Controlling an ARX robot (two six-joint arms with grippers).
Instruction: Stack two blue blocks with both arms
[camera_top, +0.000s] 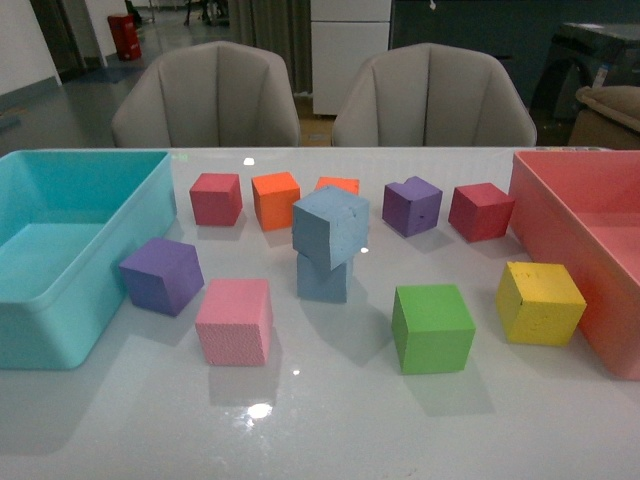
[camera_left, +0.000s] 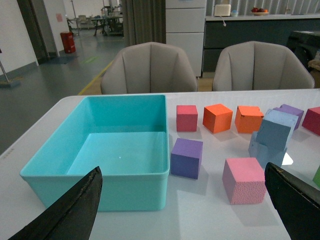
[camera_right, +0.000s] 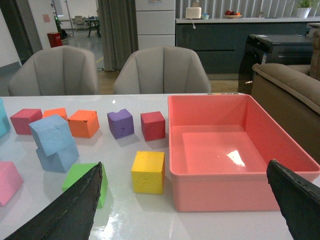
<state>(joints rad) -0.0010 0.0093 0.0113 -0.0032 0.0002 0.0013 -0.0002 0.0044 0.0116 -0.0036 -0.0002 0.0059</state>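
The white glossy surface (camera_top: 330, 420) carries everything, with the turquoise bin (camera_top: 60, 300) at about 9 o'clock in the front view and the pink-red bin (camera_top: 590, 250) at 3 o'clock. Between them sit the foam cubes: a green cube (camera_top: 432, 327) at 5 o'clock of the middle, a pink cube (camera_top: 234, 320) at 7 o'clock, a yellow cube (camera_top: 540, 302) just beside the pink-red bin, and two purple cubes, one (camera_top: 162, 275) near the turquoise bin and one (camera_top: 412, 205) in the far row with red and orange cubes. The task's own pieces are at the centre: the upper blue block (camera_top: 331, 227) rests on the lower blue block (camera_top: 324, 277), twisted and tilted, overhanging toward 6 o'clock, so the stack looks made but not squared. Neither arm shows in the front view. In each wrist view the left fingers (camera_left: 65, 215) and the right fingers (camera_right: 65, 215) stand spread wide apart at the frame's edges, holding nothing and well clear of the blocks. Judging by the pitted, matte faces, these blocks are light, soft foam: they should squash a little under pressure, grip well without slipping, and tip easily if nudged. The best hold would be on two opposite flat side faces at mid-height, squeezed gently, since a corner grip would likely twist the upper block further.
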